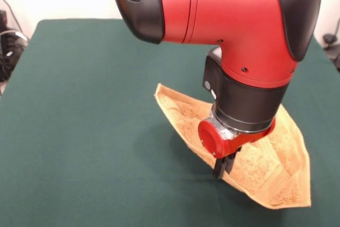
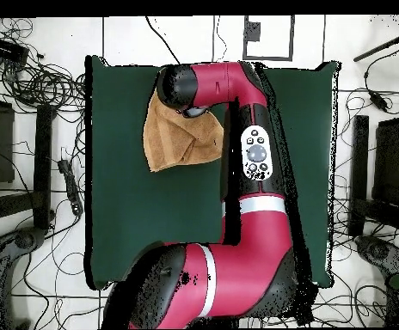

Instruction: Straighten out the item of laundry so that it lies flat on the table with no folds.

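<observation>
The orange-tan towel (image 1: 268,166) lies folded over itself in a rough triangle on the green table (image 1: 90,131), at the near right in the front view. My gripper (image 1: 223,169) is down at the towel's left folded edge, with its dark fingers close together on the cloth. In the overhead view the towel (image 2: 179,137) lies at the table's (image 2: 143,223) upper left, partly under the arm's black and red wrist (image 2: 190,86), which hides the gripper.
The red arm (image 2: 253,155) stretches across the middle of the table from the base at the bottom of the overhead view. Cables and stands lie on the floor around the table (image 2: 39,86).
</observation>
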{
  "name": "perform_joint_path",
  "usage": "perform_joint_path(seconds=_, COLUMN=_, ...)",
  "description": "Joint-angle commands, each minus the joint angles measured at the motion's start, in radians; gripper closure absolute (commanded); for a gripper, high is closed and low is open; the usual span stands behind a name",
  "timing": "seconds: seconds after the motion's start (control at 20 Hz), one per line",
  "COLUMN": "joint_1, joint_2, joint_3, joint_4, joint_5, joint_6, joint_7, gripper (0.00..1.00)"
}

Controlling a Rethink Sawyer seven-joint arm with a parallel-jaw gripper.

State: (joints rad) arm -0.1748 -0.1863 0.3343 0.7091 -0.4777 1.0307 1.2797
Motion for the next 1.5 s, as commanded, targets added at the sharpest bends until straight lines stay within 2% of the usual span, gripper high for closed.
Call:
perform_joint_path(seconds=0.05, joint_1=0.014, joint_2=-0.025, joint_3=0.113, joint_4=0.026, joint_5=0.001, joint_6=0.076, joint_7=-0.327, gripper=1.00)
perform_joint_path(seconds=0.3, joint_1=0.015, joint_2=-0.016, joint_3=0.126, joint_4=0.008, joint_5=0.000, joint_6=0.100, joint_7=-0.365, gripper=1.00)
perform_joint_path(seconds=1.0, joint_1=0.026, joint_2=0.067, joint_3=0.192, joint_4=-0.121, joint_5=-0.005, joint_6=0.195, joint_7=-0.491, gripper=1.00)
perform_joint_path(seconds=1.15, joint_1=0.026, joint_2=0.058, joint_3=0.173, joint_4=-0.085, joint_5=0.011, joint_6=0.155, joint_7=-0.428, gripper=1.00)
perform_joint_path(seconds=1.2, joint_1=0.024, joint_2=0.049, joint_3=0.164, joint_4=-0.050, joint_5=0.025, joint_6=0.124, joint_7=-0.389, gripper=1.00)
perform_joint_path(seconds=1.35, joint_1=0.009, joint_2=-0.010, joint_3=0.119, joint_4=0.121, joint_5=0.072, joint_6=0.005, joint_7=-0.171, gripper=1.00)
perform_joint_path(seconds=1.5, joint_1=0.008, joint_2=-0.040, joint_3=0.098, joint_4=0.209, joint_5=0.088, joint_6=-0.064, joint_7=-0.075, gripper=1.00)
